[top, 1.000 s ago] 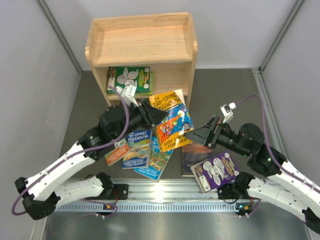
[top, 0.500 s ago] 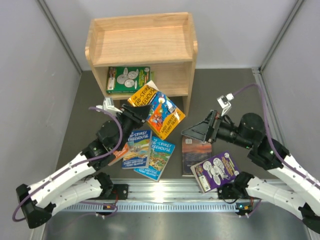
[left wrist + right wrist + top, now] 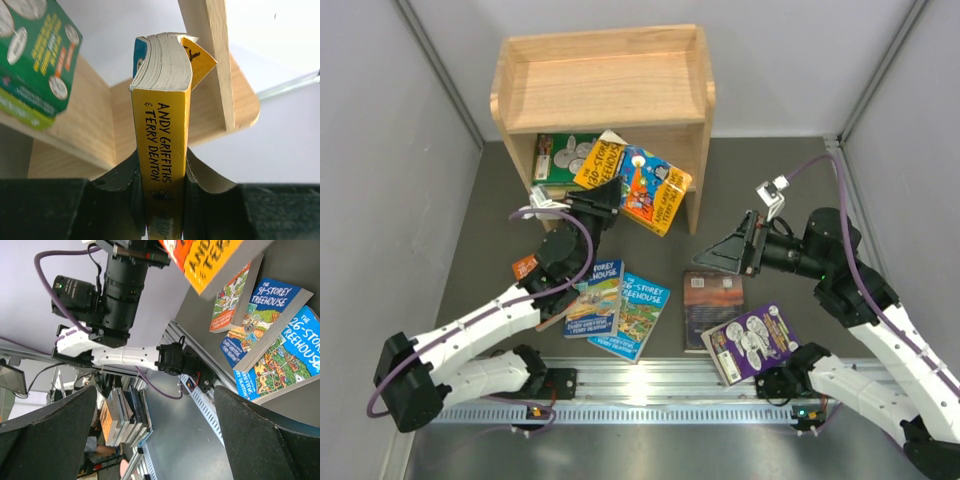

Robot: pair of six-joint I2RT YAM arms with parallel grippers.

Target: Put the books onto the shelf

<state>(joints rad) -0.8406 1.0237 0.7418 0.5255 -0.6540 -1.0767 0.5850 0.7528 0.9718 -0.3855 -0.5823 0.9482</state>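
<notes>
Two green books are in the shelf (image 3: 600, 90), the left gripper (image 3: 162, 192) clamps a yellow book (image 3: 655, 190), the right gripper (image 3: 722, 258) stands open, other books (image 3: 620, 305) wait.

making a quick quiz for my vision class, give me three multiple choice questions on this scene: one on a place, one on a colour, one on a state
1. Where on the shelf are the green books?
A) top tier
B) lower tier
C) leaning on its outside

2. What colour is the spine of the held book in the left gripper?
A) yellow
B) purple
C) white

3. How is the right gripper?
A) shut on a book
B) open, holding nothing
C) out of view

Answers:
1 B, they sit under the top board in the overhead view.
2 A, the left wrist view shows a yellow spine clamped between the fingers.
3 B, its fingers stand wide apart with nothing between them.
</notes>
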